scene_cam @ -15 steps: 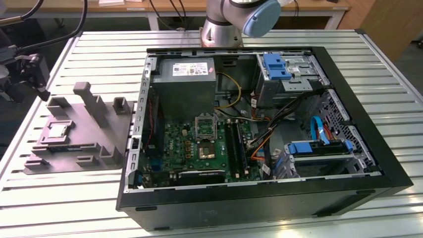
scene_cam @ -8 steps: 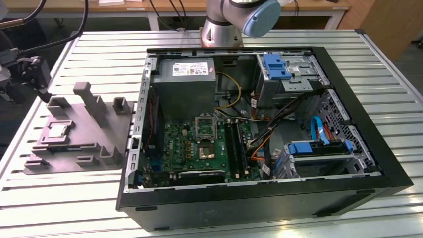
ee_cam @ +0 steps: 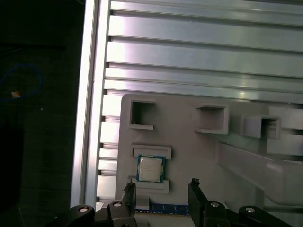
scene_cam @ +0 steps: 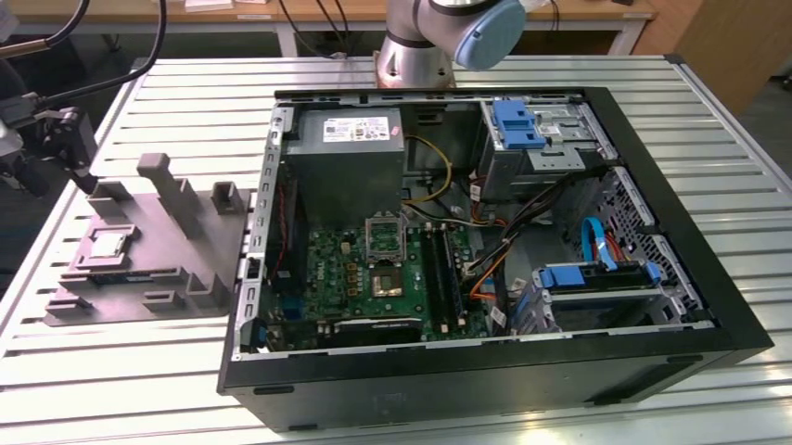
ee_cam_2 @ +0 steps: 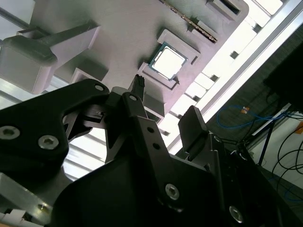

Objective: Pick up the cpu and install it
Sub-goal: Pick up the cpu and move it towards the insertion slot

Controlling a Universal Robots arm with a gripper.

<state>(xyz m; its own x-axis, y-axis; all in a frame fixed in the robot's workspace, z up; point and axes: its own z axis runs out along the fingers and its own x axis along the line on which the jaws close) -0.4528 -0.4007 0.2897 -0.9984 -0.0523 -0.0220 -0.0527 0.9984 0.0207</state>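
Observation:
The cpu [scene_cam: 106,244] is a small silvery square chip lying flat in a recess of the grey fixture plate [scene_cam: 161,269], on the exterior view's left. Both wrist views show the cpu [ee_cam: 151,169] [ee_cam_2: 166,63] between and beyond the black fingers. My gripper [ee_cam: 161,185] [ee_cam_2: 165,101] is open and holds nothing. It hovers above the plate, apart from the chip. In the exterior view the gripper [scene_cam: 74,167] hangs over the plate's far left corner. The dark socket [scene_cam: 386,278] sits on the green motherboard inside the open computer case, with its metal frame raised.
The open black computer case [scene_cam: 644,352] fills the middle of the slatted metal table [scene_cam: 124,371], with a grey power-supply box [scene_cam: 352,134], cables and blue drive brackets inside. Upright grey posts [scene_cam: 159,181] rise from the fixture plate. A thin blue memory stick [ee_cam: 161,208] lies beside the cpu recess.

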